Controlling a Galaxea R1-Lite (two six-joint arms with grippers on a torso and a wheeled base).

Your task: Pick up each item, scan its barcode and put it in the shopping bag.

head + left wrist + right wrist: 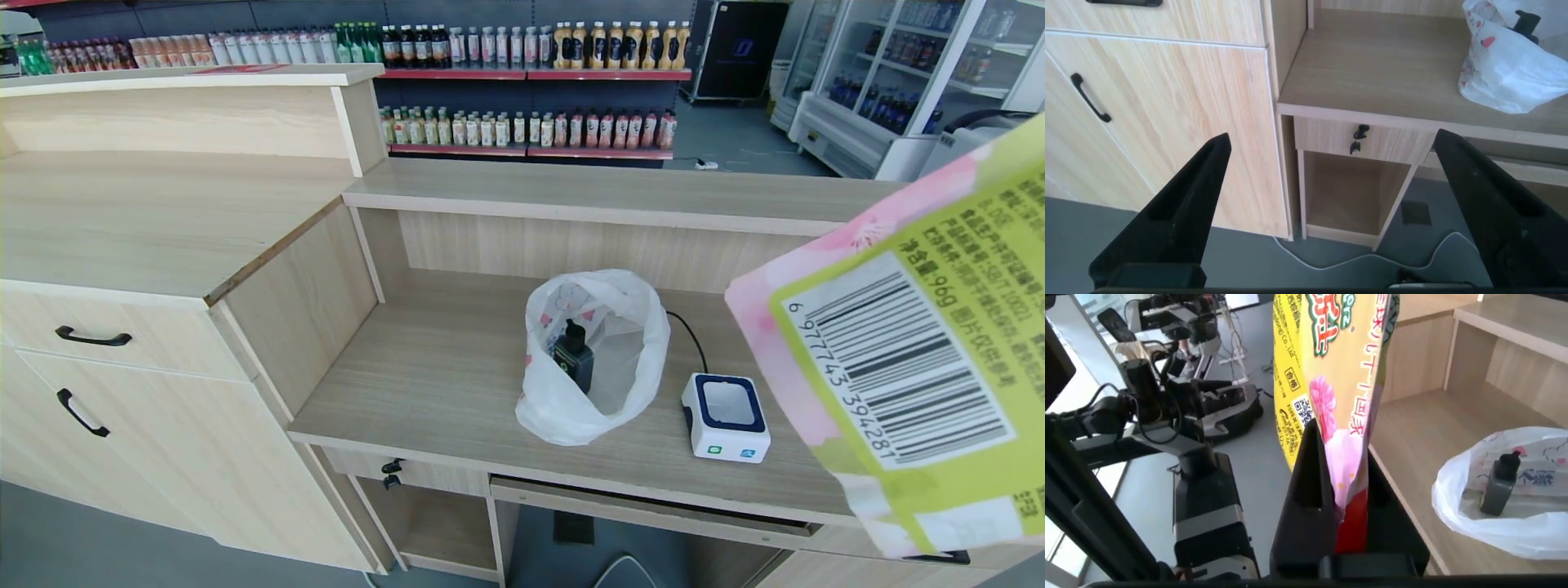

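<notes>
Packet of pink-and-green plastic (922, 351) sat pinched in right hand (1341, 478); left hand (1331, 143) gaped empty. Barcode (898, 376) should face white square scanner (727, 416), 4 o'clock from white plastic bag (592, 359).

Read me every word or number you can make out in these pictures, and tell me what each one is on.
"6 977743 394281": under the barcode on the snack packet.
"净含量:96g": same packet, beside the barcode.
The packet's other print and the labels on the shelf bottles: too small to read.
Barcode scanner: two small icons, no legible words.
</notes>
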